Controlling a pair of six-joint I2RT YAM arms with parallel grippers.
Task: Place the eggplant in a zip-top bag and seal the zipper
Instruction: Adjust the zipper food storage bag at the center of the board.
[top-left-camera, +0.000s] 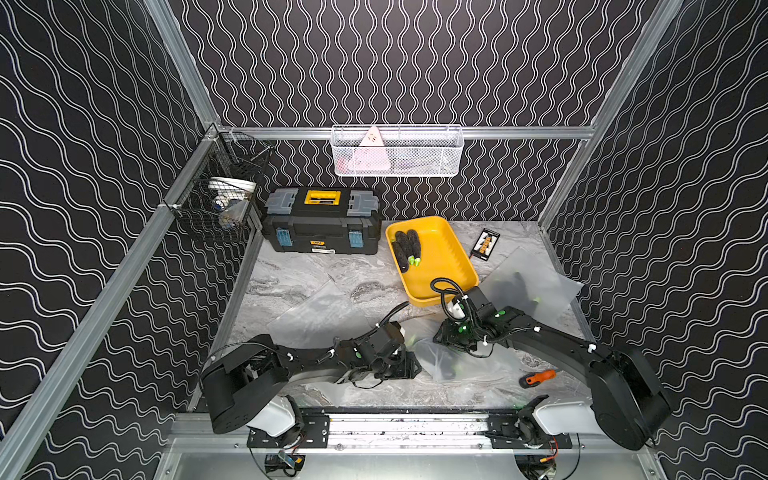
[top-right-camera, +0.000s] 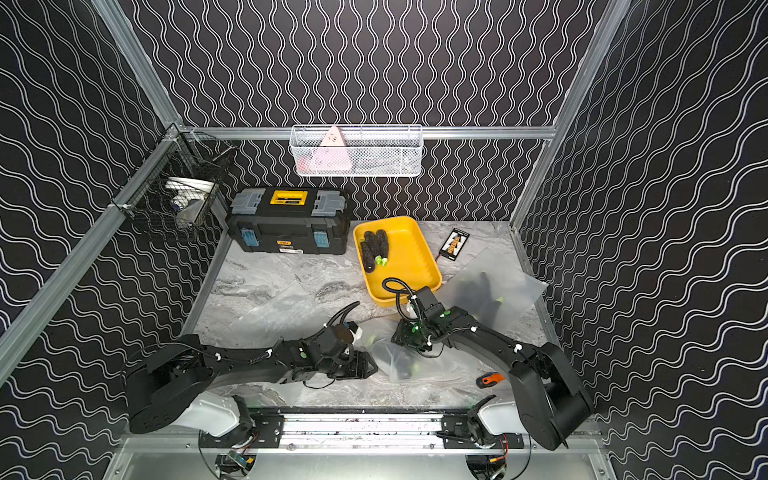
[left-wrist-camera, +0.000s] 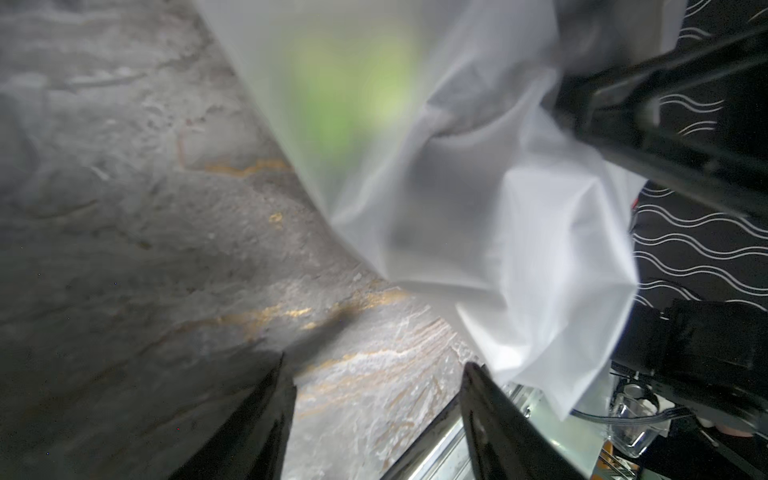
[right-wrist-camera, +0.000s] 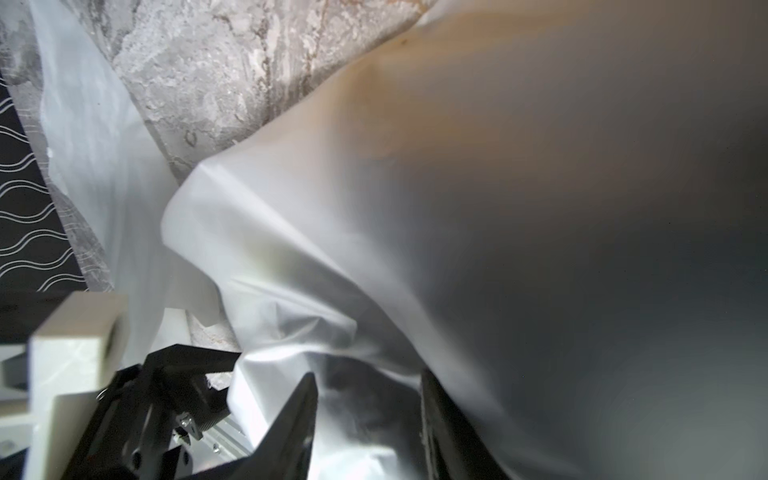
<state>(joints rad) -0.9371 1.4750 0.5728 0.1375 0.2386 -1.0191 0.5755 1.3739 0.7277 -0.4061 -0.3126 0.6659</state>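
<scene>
Frosted plastic zip-top bag (top-left-camera: 428, 353) looks loaded with the dark eggplant (top-left-camera: 444, 365), sealing's left. Left hand (left-wrist-camera: 376, 361) open; right hand (right-wrist-camera: 366, 376) straddles it, grip unclear.

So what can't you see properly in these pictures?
- Eggplant in the middle bag: both top views, frosted plastic blurs it.
- Its zipper: crumpled folds hide it in every view.
- Right tool: right wrist view, bag folds hide whether it pinches.
- White basket contents: top views, mesh hides them.
</scene>
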